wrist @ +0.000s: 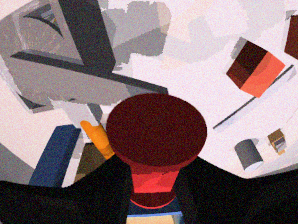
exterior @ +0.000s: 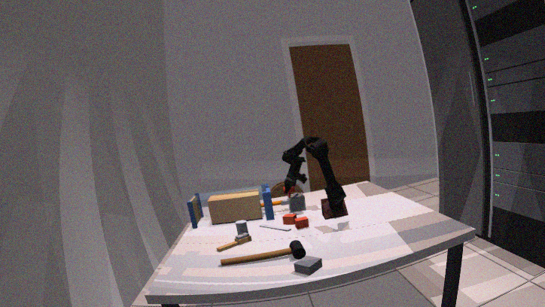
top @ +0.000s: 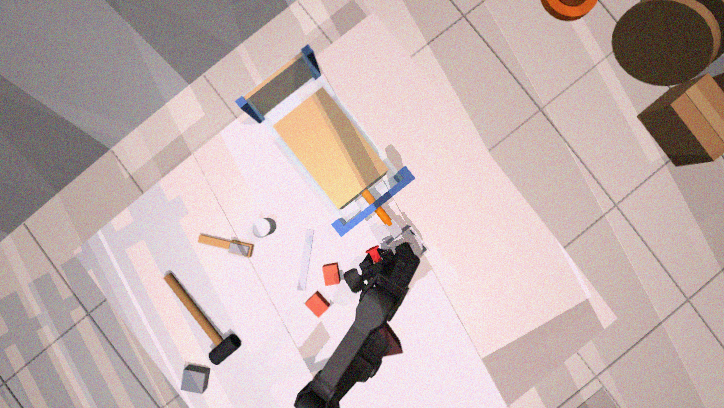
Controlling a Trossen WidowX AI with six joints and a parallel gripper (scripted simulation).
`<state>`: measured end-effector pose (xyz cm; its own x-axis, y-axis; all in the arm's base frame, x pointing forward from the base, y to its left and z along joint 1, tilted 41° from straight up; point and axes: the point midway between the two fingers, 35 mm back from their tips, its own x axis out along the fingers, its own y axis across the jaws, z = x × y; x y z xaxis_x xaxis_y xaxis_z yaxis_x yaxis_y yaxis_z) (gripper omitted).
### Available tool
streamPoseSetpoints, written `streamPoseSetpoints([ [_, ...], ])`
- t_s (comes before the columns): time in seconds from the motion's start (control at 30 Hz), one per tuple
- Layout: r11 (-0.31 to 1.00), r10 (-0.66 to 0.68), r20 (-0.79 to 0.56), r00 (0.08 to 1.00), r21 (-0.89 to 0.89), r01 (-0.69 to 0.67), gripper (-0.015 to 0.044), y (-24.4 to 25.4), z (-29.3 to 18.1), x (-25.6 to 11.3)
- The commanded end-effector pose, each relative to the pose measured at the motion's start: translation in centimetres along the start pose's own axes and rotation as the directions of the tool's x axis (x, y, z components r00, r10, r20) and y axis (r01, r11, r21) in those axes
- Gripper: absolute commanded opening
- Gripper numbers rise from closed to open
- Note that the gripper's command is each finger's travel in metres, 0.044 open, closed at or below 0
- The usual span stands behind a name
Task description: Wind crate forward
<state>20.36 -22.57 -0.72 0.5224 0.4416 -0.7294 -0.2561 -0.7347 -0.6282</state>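
The tan crate (top: pixel 316 146) (exterior: pixel 234 208) sits flat in the clear-panelled cubby. Its front is close behind the blue frame (top: pixel 354 218) (exterior: pixel 268 204) (wrist: pixel 54 157) at the mouth; a narrow gap appears in the top view. The grey winch (top: pixel 412 239) (exterior: pixel 297 203) (wrist: pixel 70 90) stands in front of the frame. My gripper (top: pixel 373 253) (exterior: pixel 289 189) (wrist: pixel 150 147) is shut on the red knob (top: pixel 373 252) (wrist: pixel 156 130) of the winch handle, above and beside the winch. The handle's square key and the winch hole are hidden, so I cannot tell whether the key is seated.
An orange bar (top: pixel 383 213) (exterior: pixel 276 203) (wrist: pixel 97 137) runs under the frame between crate and winch. Two red blocks (top: pixel 330 274) (top: pixel 317 304), a flat strip (top: pixel 305 261), a grey cylinder (top: pixel 263 227), a brush-like tool (top: pixel 215 241), a mallet (top: pixel 192 307) and a grey block (top: pixel 195 378) lie on the bench.
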Motion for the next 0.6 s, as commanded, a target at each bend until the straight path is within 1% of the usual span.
streamPoseSetpoints([
  [0.0,0.999,0.000,0.020,1.000,0.032,-0.001,0.0000,-0.2,1.6,-0.5],
  [0.57,0.999,0.001,0.022,1.000,0.033,-0.001,0.0000,-0.1,3.8,-1.6],
])
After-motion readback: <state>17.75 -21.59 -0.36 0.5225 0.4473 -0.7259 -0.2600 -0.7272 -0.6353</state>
